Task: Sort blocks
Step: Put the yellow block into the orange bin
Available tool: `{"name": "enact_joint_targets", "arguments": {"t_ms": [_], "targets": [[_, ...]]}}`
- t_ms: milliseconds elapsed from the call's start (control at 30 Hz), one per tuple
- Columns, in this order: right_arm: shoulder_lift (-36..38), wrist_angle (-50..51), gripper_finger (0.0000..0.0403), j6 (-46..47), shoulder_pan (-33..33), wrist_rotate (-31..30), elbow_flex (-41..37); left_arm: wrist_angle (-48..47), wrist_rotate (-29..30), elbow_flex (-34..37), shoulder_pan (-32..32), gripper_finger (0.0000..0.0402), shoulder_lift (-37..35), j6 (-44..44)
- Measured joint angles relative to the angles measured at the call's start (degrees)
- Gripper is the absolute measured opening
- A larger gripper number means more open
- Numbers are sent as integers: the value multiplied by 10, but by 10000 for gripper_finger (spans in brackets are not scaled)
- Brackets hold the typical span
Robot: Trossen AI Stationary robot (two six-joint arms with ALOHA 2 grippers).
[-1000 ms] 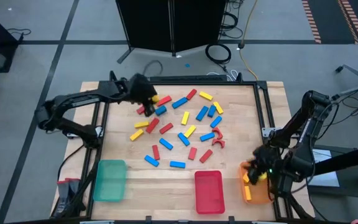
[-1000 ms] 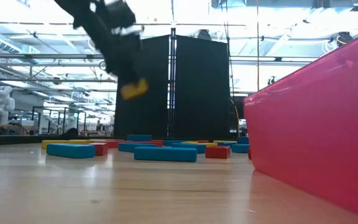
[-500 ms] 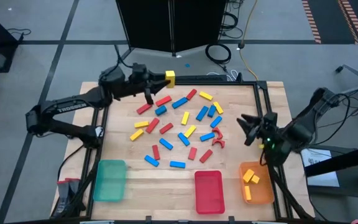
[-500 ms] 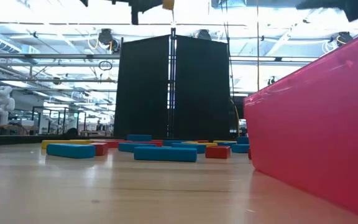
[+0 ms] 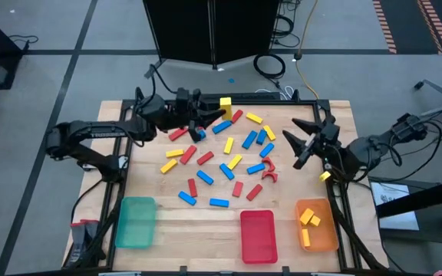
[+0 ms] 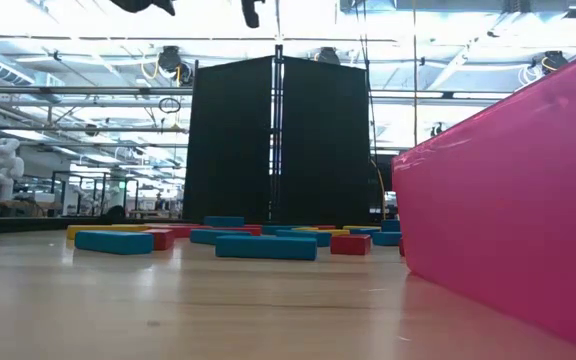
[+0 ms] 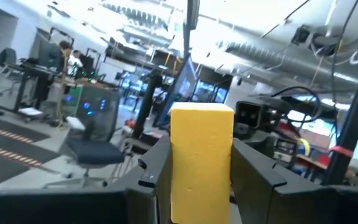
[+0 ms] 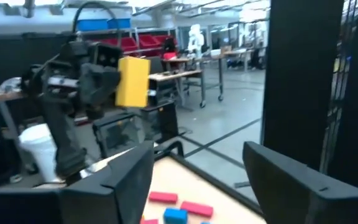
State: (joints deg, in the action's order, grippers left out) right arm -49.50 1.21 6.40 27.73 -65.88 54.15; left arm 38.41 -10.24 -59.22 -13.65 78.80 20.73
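Note:
Several red, blue and yellow blocks point(image 5: 229, 149) lie flat and scattered over the middle of the wooden table. My left gripper point(image 5: 215, 109) hangs above the table's far part, pointing toward the right edge, shut on a yellow block point(image 5: 225, 102). My right gripper point(image 5: 298, 142) hovers open and holds nothing above the table's right part, facing left toward the other gripper. The right wrist view shows the left gripper with that yellow block point(image 8: 132, 81). In the low view, blocks point(image 6: 265, 246) rest on the table. My left gripper pinches the yellow block by two opposite side faces point(image 7: 178, 174) between its two fingers point(image 7: 151, 174). The fingers come about level from the table's left. The block's far end point(image 7: 201, 121) sticks out past the fingertips. The block is lifted clear of the table.
Along the near edge stand a green tray point(image 5: 136, 222), a red tray point(image 5: 257, 235) and an orange tray point(image 5: 322, 234) with yellow blocks point(image 5: 309, 219) in it. The red tray's wall point(image 6: 508, 210) fills the right of the low view. A black frame borders the table.
My left gripper has risen with the yellow block, tipped from pointing down to about level, and gone toward the table's right edge. My right gripper has risen from over the orange tray, swung toward the far edge and the table's middle, and its fingers now stand wider apart.

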Motion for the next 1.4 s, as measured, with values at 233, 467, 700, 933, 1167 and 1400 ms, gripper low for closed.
{"name": "enact_joint_targets", "arguments": {"t_ms": [233,467,700,933,1167,1400], "targets": [[-20,-20,267,4,-73,95,0,3,0,0,17,125,6,0],[-79,-82,266,6,-154,211,0,3,2,0,18,125,6,-1],[-134,-150,265,38,-224,337,0,1,1,0,18,125,6,-1],[-182,-187,265,77,-261,440,20,0,-2,0,18,125,6,-5],[-241,-142,265,49,-282,503,108,-3,-3,0,26,125,6,-20],[-281,-33,265,46,-289,515,170,-3,-3,0,29,125,6,-31]]}}
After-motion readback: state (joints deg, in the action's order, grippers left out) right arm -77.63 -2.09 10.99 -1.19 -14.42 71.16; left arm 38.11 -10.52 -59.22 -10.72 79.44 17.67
